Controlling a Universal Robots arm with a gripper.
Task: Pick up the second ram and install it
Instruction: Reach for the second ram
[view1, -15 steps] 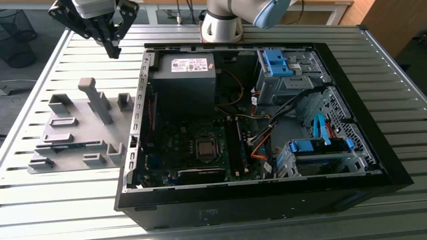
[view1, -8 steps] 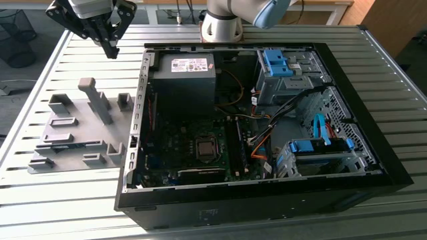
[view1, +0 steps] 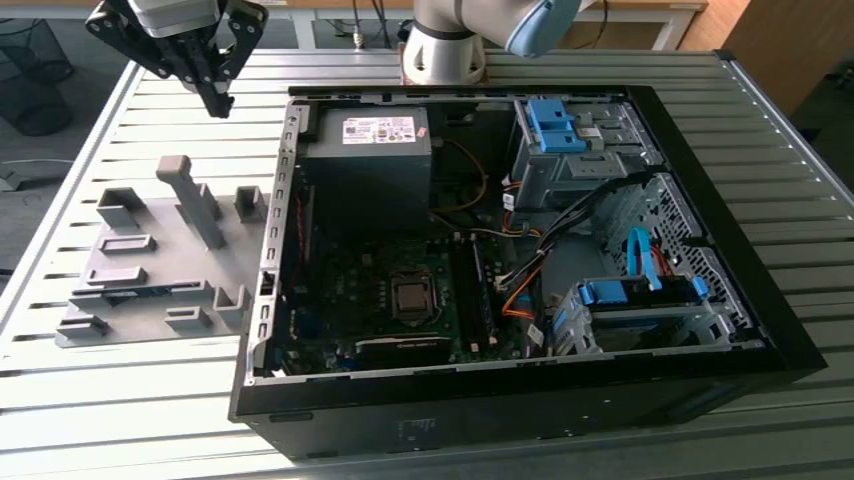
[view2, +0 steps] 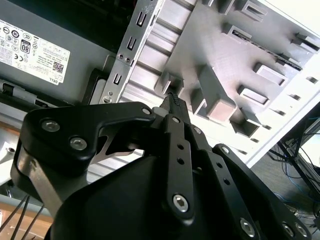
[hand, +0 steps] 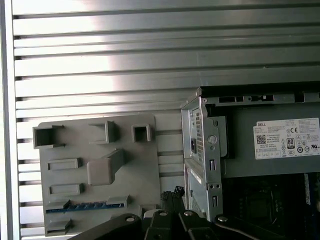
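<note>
The ribbed, silver metal surface (view1: 160, 400) is carrying everything in the scene. A large black computer case (view1: 534, 410) is lying open on it, taking up most of the exterior view's right and showing a grey box-shaped power supply (view1: 367, 160) with a white label in the corner nearest the hand. The pale grey robot arm (view1: 447, 45) is standing on the surface beyond the case. A flat grey plastic holder plate (view1: 160, 225) with raised blocks and slots is lying on the surface just beside the case, on the exterior view's left.

The black, two-fingered hand (view1: 218, 103) is hovering above the surface, past the far end of the holder plate and near the corner of the case. Its fingers are pointing downward and meeting at the tips, with nothing between them; both wrist views are showing the tips (view2: 173, 98) (hand: 172, 192) pressed together and empty.

The second ram (view1: 140, 292), a long, thin, blue circuit-board strip, is sitting on edge in a slot of the holder plate, toward the end of the plate farthest from the hand. In the first wrist view it (hand: 85, 206) is lying between two low grey blocks, well apart from the hand.
</note>
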